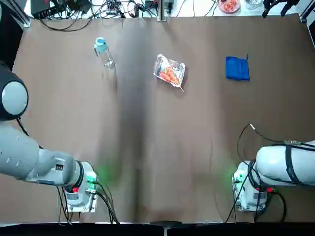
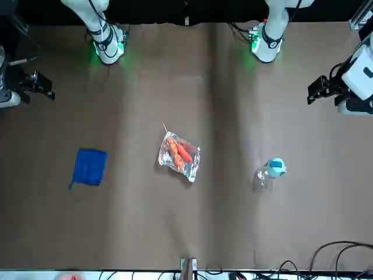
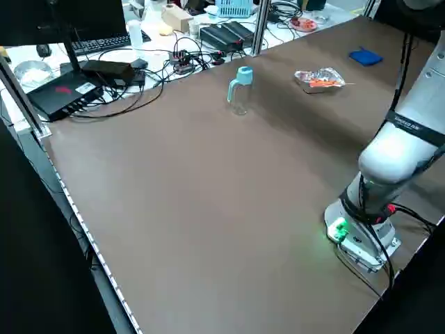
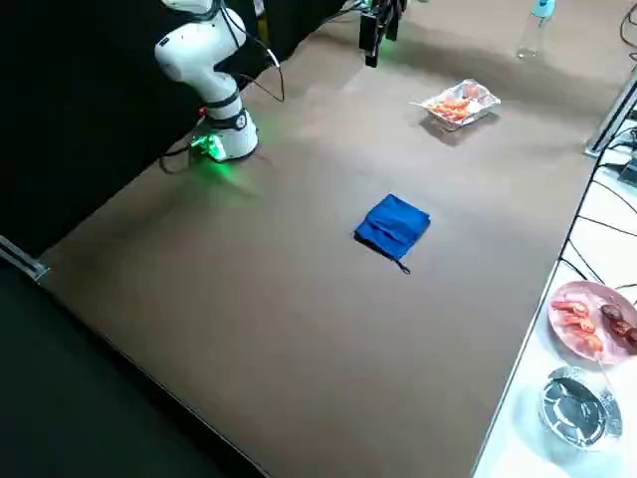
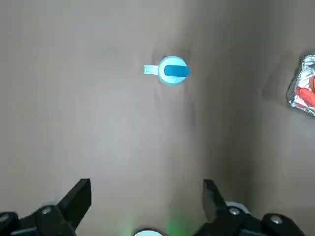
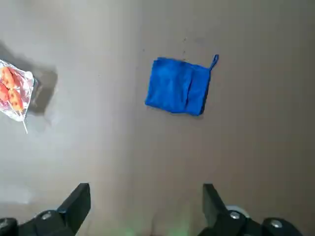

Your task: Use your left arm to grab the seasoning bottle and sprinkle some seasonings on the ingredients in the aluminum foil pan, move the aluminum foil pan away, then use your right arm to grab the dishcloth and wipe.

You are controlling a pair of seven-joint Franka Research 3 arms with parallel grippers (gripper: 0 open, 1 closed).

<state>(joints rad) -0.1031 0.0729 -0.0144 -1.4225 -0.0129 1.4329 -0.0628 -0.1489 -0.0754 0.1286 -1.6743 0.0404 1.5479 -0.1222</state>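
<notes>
Flanking foil tray: bottle, dishcloth.

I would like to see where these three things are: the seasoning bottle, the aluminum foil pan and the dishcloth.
Seasoning bottle point(image 3: 243, 75): left side view, on its light blue cap.
Aluminum foil pan point(image 2: 191, 170): front view, on its foil.
Dishcloth point(image 4: 394, 225): right side view, middle of the cloth.

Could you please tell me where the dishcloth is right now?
In the top view, the dishcloth lies right of the aluminum foil pan, its nearest neighbour.

Both grippers' fingers open.
</notes>
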